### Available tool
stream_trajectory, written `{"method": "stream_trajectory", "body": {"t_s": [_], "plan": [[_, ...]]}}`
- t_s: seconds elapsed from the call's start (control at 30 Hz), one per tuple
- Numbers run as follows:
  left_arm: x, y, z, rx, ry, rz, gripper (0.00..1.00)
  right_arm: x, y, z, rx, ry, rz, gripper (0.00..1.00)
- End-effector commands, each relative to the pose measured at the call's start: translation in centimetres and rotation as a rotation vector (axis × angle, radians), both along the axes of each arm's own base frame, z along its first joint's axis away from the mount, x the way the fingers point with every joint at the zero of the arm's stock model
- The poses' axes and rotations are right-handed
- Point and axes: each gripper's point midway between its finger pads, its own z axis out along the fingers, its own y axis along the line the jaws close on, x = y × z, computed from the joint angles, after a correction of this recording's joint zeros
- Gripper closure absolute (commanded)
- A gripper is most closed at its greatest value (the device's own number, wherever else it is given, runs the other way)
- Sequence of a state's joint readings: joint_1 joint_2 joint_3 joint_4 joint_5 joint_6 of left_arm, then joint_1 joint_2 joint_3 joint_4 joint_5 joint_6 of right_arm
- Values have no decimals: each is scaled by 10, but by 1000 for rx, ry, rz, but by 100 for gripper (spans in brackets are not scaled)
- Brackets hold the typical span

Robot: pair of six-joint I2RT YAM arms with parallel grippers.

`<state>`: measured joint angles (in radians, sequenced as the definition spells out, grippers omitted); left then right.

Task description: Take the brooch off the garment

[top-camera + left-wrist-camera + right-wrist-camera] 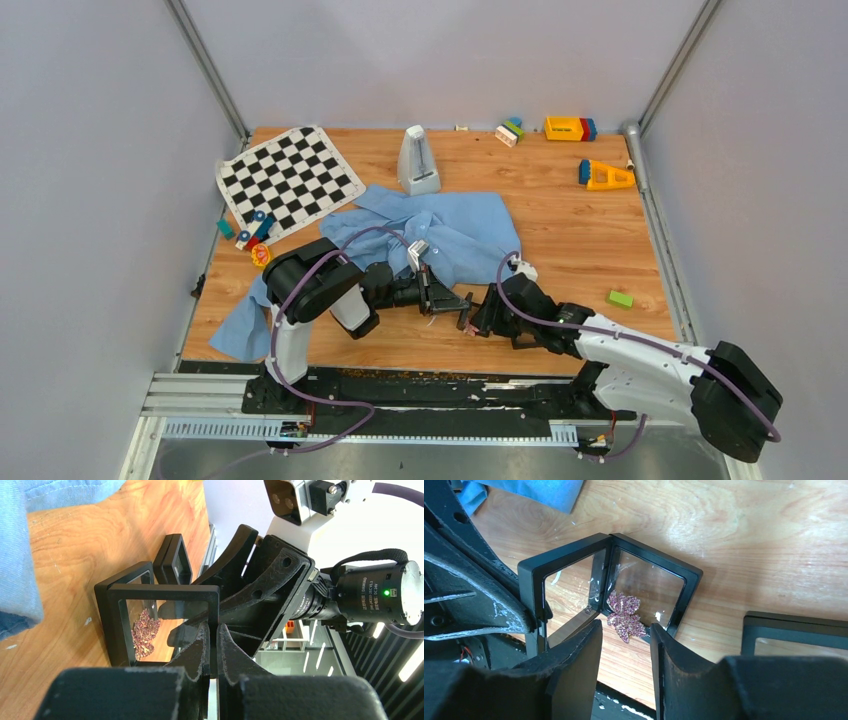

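The pink, leaf-shaped brooch lies in an opened black display frame on the wooden table, apart from the blue shirt. It also shows behind the frame's clear film in the left wrist view. My left gripper is shut on the edge of one leaf of the frame and holds it upright. My right gripper is open, its fingers on either side of the brooch and just short of it. Both grippers meet near the table's front edge, the left and the right.
A second black frame lies to the right of the open one. The blue shirt spreads across the table's middle. A checkerboard mat, a grey metronome, an orange toy and a green block lie around.
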<state>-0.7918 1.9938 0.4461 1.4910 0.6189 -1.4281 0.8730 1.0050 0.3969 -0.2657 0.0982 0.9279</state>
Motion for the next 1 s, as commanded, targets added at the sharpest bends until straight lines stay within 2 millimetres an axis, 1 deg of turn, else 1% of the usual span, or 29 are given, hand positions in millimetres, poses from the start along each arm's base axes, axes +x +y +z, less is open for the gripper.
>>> {"method": "stream_trajectory", "body": {"t_s": [0.0, 0.2, 0.43, 0.6, 0.9, 0.97], "plan": [[0, -3, 3, -22, -21, -4, 100, 3, 14, 7, 68, -17, 42, 60], [-1, -3, 4, -24, -20, -5, 100, 2, 16, 3, 71, 4, 42, 58], [-1, -4, 5, -29, -23, -7, 100, 2, 12, -1, 54, 11, 26, 56], [0, -4, 5, -30, -24, -7, 100, 0, 13, -2, 60, 23, 29, 61], [0, -4, 5, -30, -23, -5, 100, 1, 13, -5, 62, 40, 15, 64], [-3, -5, 5, -30, -24, -13, 100, -3, 15, -6, 75, 65, 34, 65]]}}
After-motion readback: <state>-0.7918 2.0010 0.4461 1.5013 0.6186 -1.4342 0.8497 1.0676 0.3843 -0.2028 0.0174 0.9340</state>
